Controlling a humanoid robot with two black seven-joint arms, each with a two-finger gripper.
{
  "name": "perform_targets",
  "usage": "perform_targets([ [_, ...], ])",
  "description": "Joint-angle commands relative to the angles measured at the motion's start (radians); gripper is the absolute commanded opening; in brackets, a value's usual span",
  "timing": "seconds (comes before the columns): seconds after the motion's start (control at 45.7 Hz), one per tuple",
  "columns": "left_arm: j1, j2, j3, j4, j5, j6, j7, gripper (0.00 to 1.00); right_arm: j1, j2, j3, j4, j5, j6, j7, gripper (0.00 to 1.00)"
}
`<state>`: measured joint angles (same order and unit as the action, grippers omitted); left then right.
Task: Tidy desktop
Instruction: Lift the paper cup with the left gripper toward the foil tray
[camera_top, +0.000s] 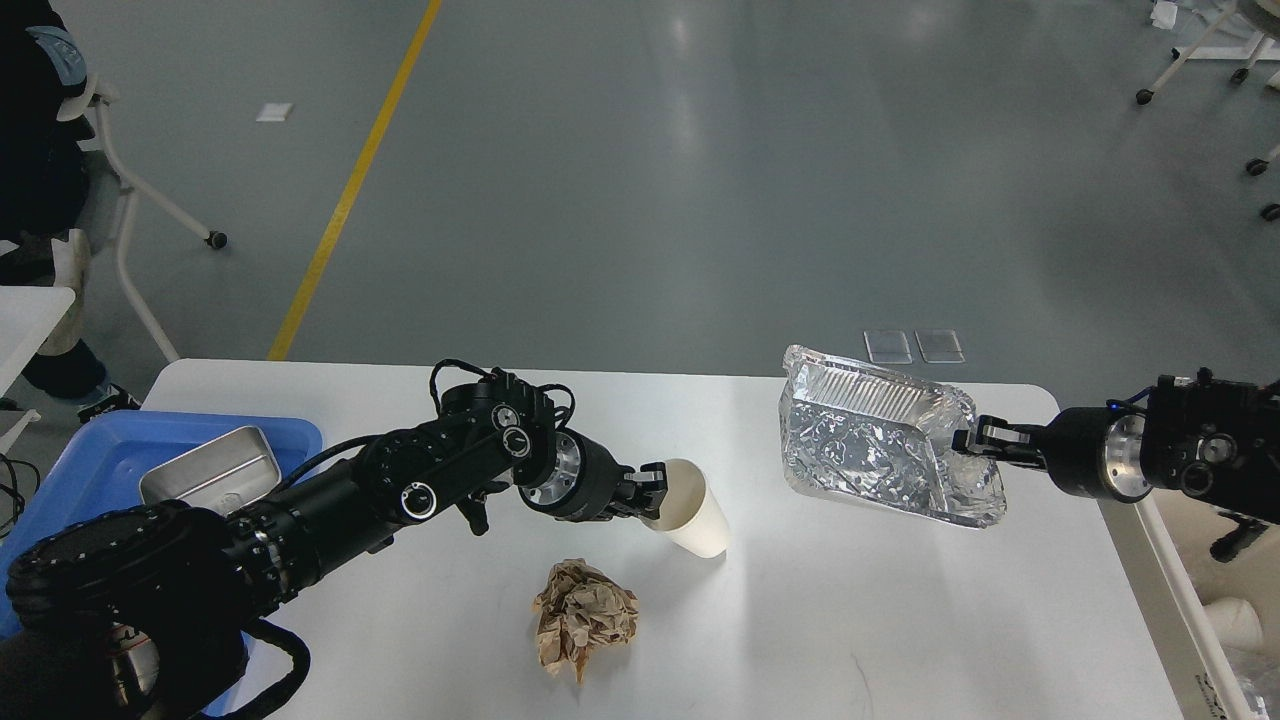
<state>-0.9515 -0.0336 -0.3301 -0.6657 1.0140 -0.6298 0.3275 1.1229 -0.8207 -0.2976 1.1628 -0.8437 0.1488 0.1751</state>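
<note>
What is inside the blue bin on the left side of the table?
A shiny metal tray lies inside the blue bin. My left arm covers the bin's near part.

Bright, even overhead light washes the large white rectangular table (900, 620), soft shadows under the crumpled brown paper ball (584, 615), glare streaking the glossy grey floor (700, 150), everything sharp.
</note>
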Motion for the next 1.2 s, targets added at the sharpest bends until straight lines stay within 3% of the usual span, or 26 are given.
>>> perform_targets([
  [0.0,-0.004,0.001,0.013,-0.002,0.012,-0.001,0.001,0.0,0.0,0.0,0.0,0.0,0.0,0.0,0.0,0.0],
  [0.241,-0.02,0.038,0.013,-0.018,0.021,-0.004,0.002,0.0,0.0,0.002,-0.002,0.0,0.0,0.0,0.0,0.0],
  [0.634,-0.009,0.469,-0.082,-0.278,0.009,-0.07,-0.01,0.0,-0.006,0.06,-0.009,0.001,0.005,0.055,-0.002,0.0],
  [0.941,-0.013,0.636,-0.283,-0.285,-0.002,-0.194,0.008,0.0,0.009,0.121,0.0,0.012,0.018,0.08,-0.012,0.0],
  [1.181,-0.07,0.687,-0.345,-0.285,-0.015,-0.232,0.021,0.0,0.044,0.181,-0.002,0.003,0.041,0.074,-0.026,0.0],
])
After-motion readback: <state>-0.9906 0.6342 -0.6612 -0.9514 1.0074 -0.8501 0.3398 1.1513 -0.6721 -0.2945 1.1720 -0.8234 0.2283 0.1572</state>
